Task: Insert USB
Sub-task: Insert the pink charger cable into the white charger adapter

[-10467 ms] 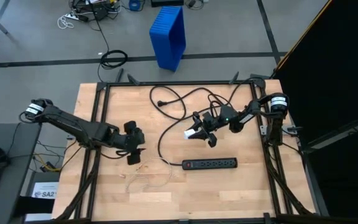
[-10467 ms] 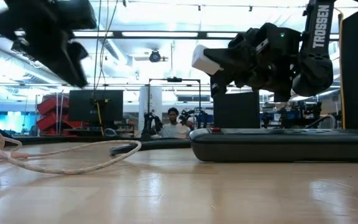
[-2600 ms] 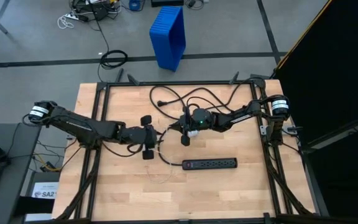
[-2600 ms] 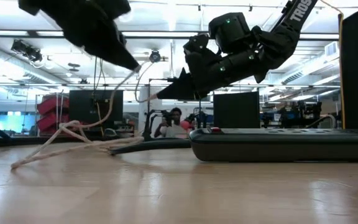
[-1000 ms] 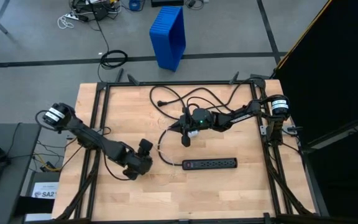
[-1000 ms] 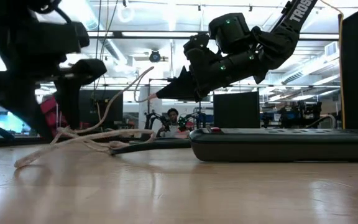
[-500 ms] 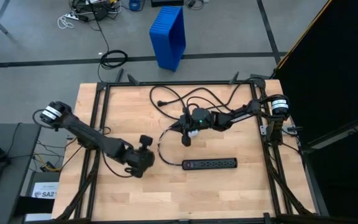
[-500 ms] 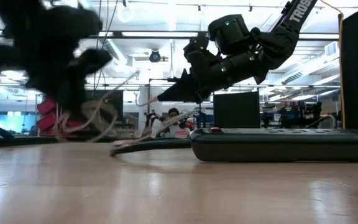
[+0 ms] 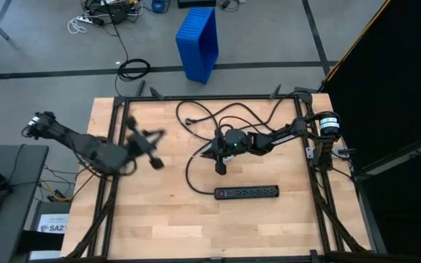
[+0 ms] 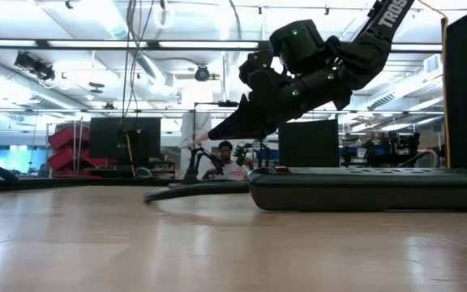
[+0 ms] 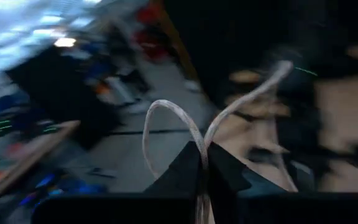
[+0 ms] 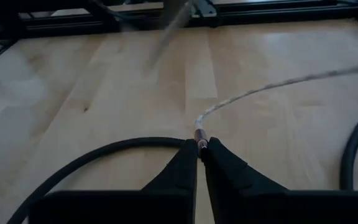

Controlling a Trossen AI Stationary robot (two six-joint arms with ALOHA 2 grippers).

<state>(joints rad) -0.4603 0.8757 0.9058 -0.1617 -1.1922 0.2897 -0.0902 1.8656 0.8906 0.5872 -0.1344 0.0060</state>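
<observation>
The USB is a thin pale cable (image 12: 261,89), and both grippers have it. My left gripper (image 9: 150,150) shows blurred above the table's left half, shut on the cable (image 11: 166,109) partway along. My right gripper (image 9: 220,165) hangs over the table's middle, just beyond the black power strip (image 9: 247,192). It is shut on the cable's small end piece. In the low view only my right gripper (image 10: 217,130) shows, above the strip (image 10: 371,188). In the high view the cable is too thin to make out. My left gripper pinches the cable between its two fingertips at a doubled spot (image 11: 202,153). Two strands leave the tips: one arcs over in a loop (image 11: 155,113), the other runs off ahead (image 11: 267,77). The cable is lifted clear of the table. My right gripper pinches the cable's end piece (image 12: 199,138) between its fingertips, which slant down toward the table from its right side. The end is held above the wood. From there the cable runs off over the table in a shallow curve (image 12: 303,78).
The power strip's thick black cord (image 9: 190,169) curves over the table's middle and far part, just under my right gripper (image 12: 199,149). A blue bin (image 9: 199,40) stands on the floor beyond the far edge. A person (image 10: 227,162) sits far behind the table.
My left gripper has swung up from low over the table's near left part, toward the far edge. It moves fast and shows blurred. The cable's loops, which lay on the wood, have been lifted clear with it.
</observation>
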